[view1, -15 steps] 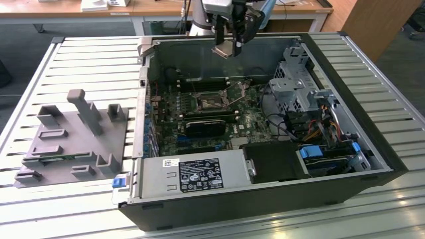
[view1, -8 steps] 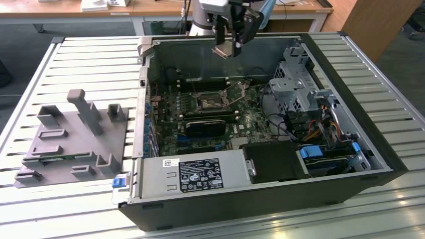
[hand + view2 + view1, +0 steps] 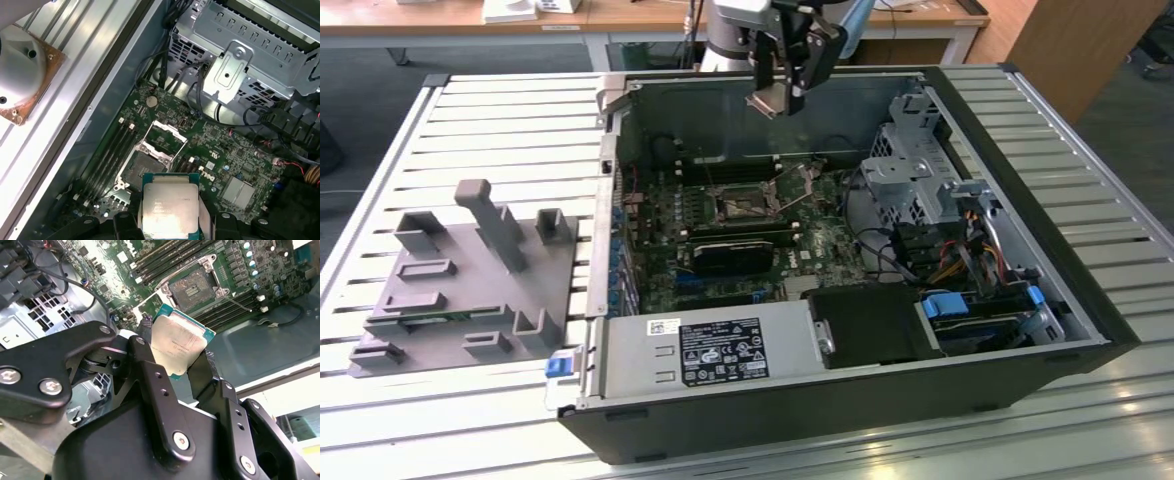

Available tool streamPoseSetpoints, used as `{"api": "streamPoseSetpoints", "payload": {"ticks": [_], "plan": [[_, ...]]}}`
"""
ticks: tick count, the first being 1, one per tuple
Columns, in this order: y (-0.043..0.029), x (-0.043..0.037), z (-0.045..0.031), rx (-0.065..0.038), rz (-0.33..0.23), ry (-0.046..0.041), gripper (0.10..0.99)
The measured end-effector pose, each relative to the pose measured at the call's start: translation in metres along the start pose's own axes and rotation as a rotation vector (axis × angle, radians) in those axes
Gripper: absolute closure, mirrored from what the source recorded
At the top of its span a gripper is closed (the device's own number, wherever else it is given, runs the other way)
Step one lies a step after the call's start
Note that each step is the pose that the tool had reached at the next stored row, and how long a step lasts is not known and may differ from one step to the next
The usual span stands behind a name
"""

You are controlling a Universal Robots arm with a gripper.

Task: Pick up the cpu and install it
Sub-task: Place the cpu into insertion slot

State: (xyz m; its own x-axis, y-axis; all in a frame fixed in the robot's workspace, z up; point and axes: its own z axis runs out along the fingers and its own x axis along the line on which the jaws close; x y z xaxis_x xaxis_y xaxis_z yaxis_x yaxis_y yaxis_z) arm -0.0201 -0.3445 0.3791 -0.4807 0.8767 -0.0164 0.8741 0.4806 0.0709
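Note:
My gripper (image 3: 790, 85) hangs over the far wall of the open computer case (image 3: 1067, 300), shut on the cpu (image 3: 770, 101). Both wrist views show the silvery square chip with its thin rim, the cpu (image 3: 177, 342) (image 3: 170, 206), pinched by its edges between two black fingers (image 3: 150, 365). The black socket (image 3: 744, 205) lies on the green motherboard below, nearer the exterior camera than the chip. Its metal frame (image 3: 167, 137) stands lifted, so the socket (image 3: 145, 165) (image 3: 192, 287) is bare. The chip is well above the board and touches nothing else.
A grey plastic tray (image 3: 454, 290) with upright posts sits on the slatted table at the exterior view's left. Inside the case are a metal drive cage (image 3: 921, 160), bundled cables (image 3: 961, 250), memory slots (image 3: 107, 150) beside the socket and a grey power supply (image 3: 707, 350).

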Motion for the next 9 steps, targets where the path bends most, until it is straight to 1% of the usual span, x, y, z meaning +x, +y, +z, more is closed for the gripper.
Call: {"api": "streamPoseSetpoints", "payload": {"ticks": [9], "plan": [[0.0000,0.0000,0.0005,0.001,0.066,-0.0047,0.549]]}}
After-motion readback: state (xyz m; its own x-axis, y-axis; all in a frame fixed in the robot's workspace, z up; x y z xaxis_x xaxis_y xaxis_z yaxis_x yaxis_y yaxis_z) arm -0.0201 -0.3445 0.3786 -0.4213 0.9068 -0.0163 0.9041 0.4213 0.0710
